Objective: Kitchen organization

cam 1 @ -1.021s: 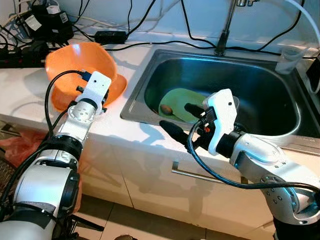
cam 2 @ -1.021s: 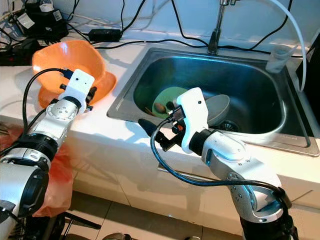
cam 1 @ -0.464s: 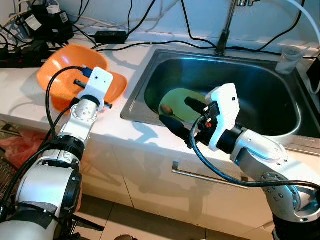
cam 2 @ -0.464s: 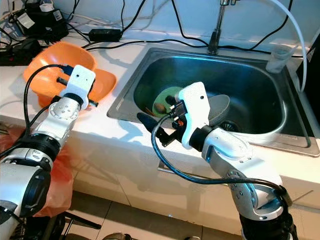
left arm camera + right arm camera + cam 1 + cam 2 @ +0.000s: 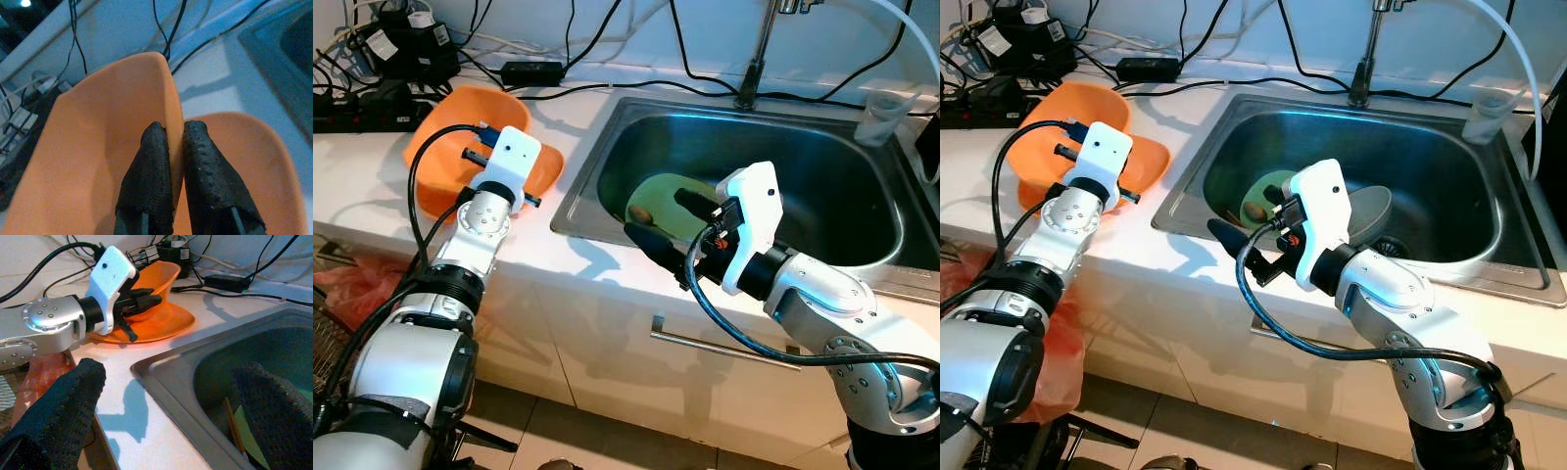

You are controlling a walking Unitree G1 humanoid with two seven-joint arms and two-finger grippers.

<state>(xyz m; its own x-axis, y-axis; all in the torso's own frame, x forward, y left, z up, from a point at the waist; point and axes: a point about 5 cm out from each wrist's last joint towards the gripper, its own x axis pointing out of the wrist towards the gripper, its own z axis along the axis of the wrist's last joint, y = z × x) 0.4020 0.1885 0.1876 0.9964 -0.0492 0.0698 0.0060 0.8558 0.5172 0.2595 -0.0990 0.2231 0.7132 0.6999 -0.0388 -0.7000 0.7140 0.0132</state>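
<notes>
Your left gripper has its jaws clamped on the orange bowl's rim beside the sink; right gripper jaws apart; next, lift the bowl

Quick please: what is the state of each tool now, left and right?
Left tool: closed on the rim of the orange bowl.
Right tool: open, holding nothing, at the front edge of the sink.
</notes>
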